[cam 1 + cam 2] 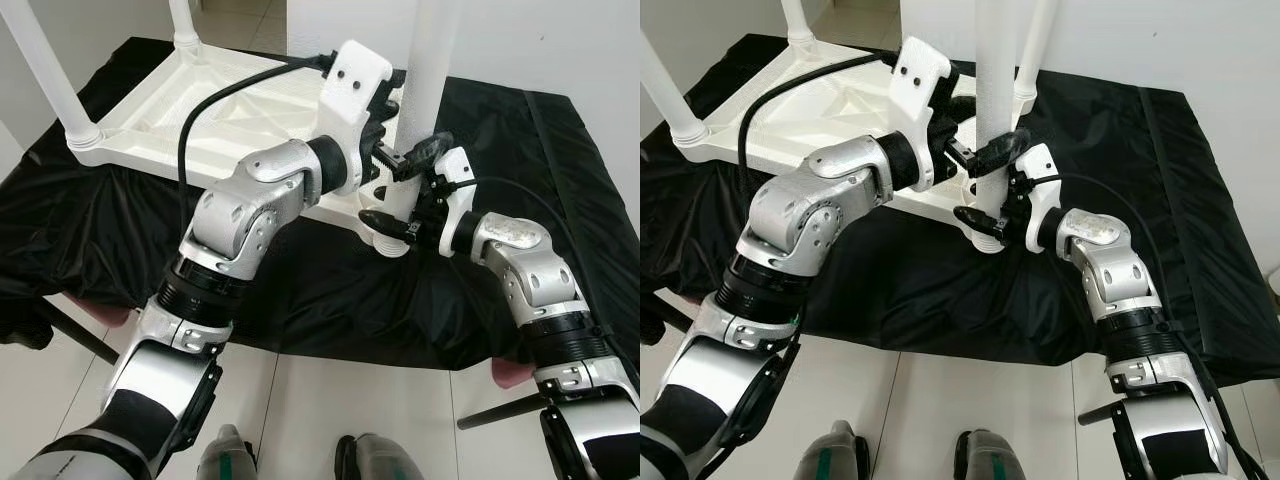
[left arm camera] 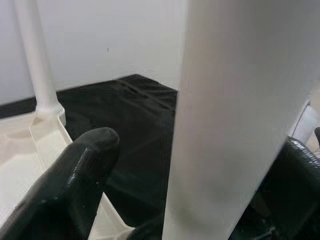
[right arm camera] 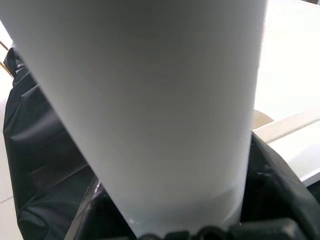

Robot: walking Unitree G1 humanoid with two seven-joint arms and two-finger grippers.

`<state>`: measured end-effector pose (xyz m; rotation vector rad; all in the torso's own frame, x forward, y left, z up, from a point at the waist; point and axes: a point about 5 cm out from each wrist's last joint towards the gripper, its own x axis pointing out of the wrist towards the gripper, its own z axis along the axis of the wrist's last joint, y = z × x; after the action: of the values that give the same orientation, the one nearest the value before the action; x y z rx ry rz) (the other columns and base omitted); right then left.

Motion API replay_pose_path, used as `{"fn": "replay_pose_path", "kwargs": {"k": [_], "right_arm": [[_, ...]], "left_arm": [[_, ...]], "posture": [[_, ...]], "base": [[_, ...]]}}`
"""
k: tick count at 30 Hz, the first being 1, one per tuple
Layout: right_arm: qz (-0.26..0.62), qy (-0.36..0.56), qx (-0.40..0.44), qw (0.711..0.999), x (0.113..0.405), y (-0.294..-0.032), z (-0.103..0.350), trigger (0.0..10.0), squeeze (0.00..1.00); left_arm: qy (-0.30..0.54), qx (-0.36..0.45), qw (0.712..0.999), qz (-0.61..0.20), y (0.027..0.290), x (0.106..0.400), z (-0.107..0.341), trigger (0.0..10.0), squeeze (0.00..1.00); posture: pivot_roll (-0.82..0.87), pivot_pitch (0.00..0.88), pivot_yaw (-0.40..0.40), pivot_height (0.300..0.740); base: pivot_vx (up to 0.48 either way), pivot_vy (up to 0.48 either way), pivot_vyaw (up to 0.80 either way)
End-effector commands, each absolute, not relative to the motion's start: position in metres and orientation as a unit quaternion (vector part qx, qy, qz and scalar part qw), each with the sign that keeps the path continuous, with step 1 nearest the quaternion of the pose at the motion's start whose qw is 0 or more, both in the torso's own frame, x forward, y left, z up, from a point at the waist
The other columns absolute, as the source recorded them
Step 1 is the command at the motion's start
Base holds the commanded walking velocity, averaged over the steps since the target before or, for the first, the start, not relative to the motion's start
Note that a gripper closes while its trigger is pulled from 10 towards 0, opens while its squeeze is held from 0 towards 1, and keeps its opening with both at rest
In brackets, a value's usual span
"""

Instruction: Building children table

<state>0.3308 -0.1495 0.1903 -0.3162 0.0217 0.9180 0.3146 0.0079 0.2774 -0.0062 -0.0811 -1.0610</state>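
A white children's table (image 1: pixel 215 105) lies upside down on a black cloth, its legs pointing up. At its near right corner stands a white leg (image 1: pixel 425 70), with both grippers at it. My right gripper (image 1: pixel 988 182) is shut on the leg just above its socket, one black finger on each side (image 3: pixel 280 195). My left gripper (image 1: pixel 402 135) reaches in from the table side slightly higher up and straddles the leg (image 2: pixel 235 110). It is open. One of its fingers (image 2: pixel 75 175) stands apart from the leg with cloth showing in the gap.
Other legs stand at the far left corner (image 1: pixel 50 80), the back corner (image 1: pixel 182 25) and the back right (image 1: pixel 1035 50). The black cloth (image 1: pixel 520 110) spreads well to the right of the table. Pale floor tiles (image 1: pixel 330 410) lie in front, a white wall behind.
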Motion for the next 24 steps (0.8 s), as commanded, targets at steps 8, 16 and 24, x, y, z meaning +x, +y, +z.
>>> {"fn": "replay_pose_path", "kwargs": {"k": [8,16,24], "right_arm": [[0.436,-0.001,-0.167,0.884,0.336,-0.149,0.197,10.0,0.00],[0.424,-0.001,-0.158,0.892,0.339,-0.150,0.195,10.0,0.00],[0.406,0.000,-0.135,0.904,0.342,-0.151,0.196,10.0,0.03]], "left_arm": [[-0.016,-0.067,0.846,-0.528,0.009,0.323,0.299,0.0,0.00],[-0.053,-0.090,0.840,-0.532,0.009,0.322,0.324,0.0,0.00],[-0.057,-0.079,0.843,-0.529,0.006,0.322,0.328,10.0,0.00]], "posture": [[-0.03,0.021,-0.020,0.740],[-0.03,0.016,-0.023,0.740],[-0.03,0.017,-0.025,0.740]], "base": [[0.000,0.000,0.00],[0.000,0.000,0.00],[0.000,0.000,0.00]]}}
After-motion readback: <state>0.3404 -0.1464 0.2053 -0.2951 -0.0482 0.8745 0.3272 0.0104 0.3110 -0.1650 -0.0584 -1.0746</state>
